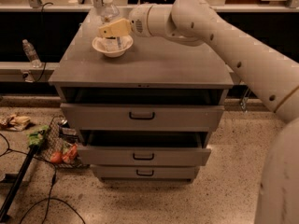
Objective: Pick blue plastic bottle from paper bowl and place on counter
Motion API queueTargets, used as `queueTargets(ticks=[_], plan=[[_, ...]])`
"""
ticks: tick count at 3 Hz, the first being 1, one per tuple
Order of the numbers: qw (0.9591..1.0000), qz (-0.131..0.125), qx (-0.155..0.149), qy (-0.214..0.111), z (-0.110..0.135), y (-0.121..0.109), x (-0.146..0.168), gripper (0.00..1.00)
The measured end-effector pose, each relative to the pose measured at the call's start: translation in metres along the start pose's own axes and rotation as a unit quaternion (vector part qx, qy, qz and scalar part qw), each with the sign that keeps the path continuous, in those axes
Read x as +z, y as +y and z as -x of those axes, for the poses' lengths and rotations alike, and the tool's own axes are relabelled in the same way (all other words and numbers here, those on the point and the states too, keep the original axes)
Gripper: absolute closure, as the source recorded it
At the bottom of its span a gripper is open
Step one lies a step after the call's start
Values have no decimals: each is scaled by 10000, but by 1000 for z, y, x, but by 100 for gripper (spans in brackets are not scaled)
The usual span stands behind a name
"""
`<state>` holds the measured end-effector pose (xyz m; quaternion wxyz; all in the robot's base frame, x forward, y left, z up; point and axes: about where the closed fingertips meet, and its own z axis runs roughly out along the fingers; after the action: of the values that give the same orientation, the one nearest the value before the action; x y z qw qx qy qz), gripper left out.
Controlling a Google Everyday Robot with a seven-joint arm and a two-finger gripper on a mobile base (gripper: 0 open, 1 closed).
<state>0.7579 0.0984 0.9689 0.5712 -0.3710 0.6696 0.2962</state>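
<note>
The blue plastic bottle [109, 10], clear with a white cap, stands upright in the paper bowl [112, 48] at the back left of the grey counter [159, 64]. My gripper [113, 29], cream coloured at the end of the white arm [196, 17], reaches in from the right. It sits at the bottle's middle, just above the bowl's rim, and hides the label and lower body. I cannot tell whether it touches the bottle.
The cabinet's top drawer [142, 115] and middle drawer [142, 155] stand partly pulled out. A small clear bottle [30, 52] stands on the ledge at the left. Litter [63, 153], cables and a black pole [18, 181] lie on the floor at the left.
</note>
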Motion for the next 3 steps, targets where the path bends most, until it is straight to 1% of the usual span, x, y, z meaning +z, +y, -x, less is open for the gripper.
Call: queueTargets(ticks=[1, 2, 3], plan=[[10000, 68, -60, -35, -12, -11, 31, 0], [9998, 156, -134, -69, -19, -22, 54, 18], [9994, 317, -45, -121, -28, -22, 70, 41]])
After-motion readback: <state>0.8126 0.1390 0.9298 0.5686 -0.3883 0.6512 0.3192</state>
